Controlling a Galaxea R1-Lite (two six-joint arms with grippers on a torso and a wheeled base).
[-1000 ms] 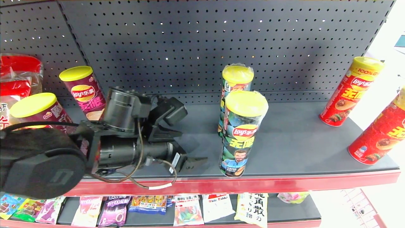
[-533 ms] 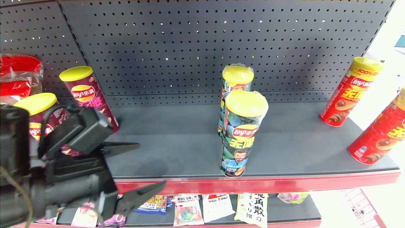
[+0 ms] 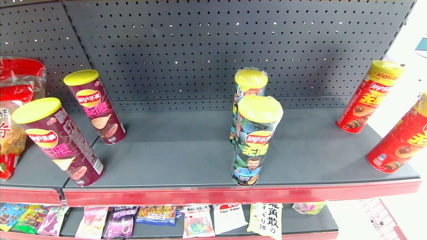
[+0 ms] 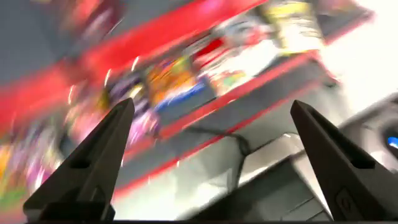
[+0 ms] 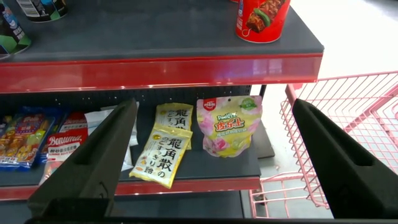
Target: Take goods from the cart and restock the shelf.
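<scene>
- Standing on the grey shelf [image 3: 186,150], behind its red front lip, are six tall chip cans. All have yellow lids and they form three pairs set well apart.
- Left pair: the front purple can [image 3: 60,141] is near the lip and the rear purple can [image 3: 95,106] is close to the perforated back panel [image 3: 200,43]. Both bodies are maroon-purple with a chip pictured on the label.
- Centre pair: the front green can [image 3: 255,140] is at the lip, with the rear green can [image 3: 250,83] directly behind and just beside it. Both are wrapped in clear film that crinkles round the lid. The labels are blue-green, and a printed figure shows low on the front one.
- Right pair: the rear red can [image 3: 370,96] and front red can [image 3: 398,140] have red bodies, and the rear one shows a yellow upper band. The front one is cut by the frame edge.
- Red bags [image 3: 16,83] lie at the far left end of the same level.
- The lower shelf [image 5: 205,184] carries flat snack packets, among them yellow packets [image 5: 165,149] and a pink-and-green packet [image 5: 230,124] side by side.
- A pink wire cart [image 5: 348,124] stands beside the right end of the shelf. Its contents cannot be told.
- Left hand [image 4: 211,104]: the fingers are spread wide and grip nothing. The scene beyond it is blurred, showing red lips and coloured packets.
- Right hand [image 5: 214,102]: the fingers are spread wide and grip nothing. It faces the lower shelf, below the upper red lip.
</scene>
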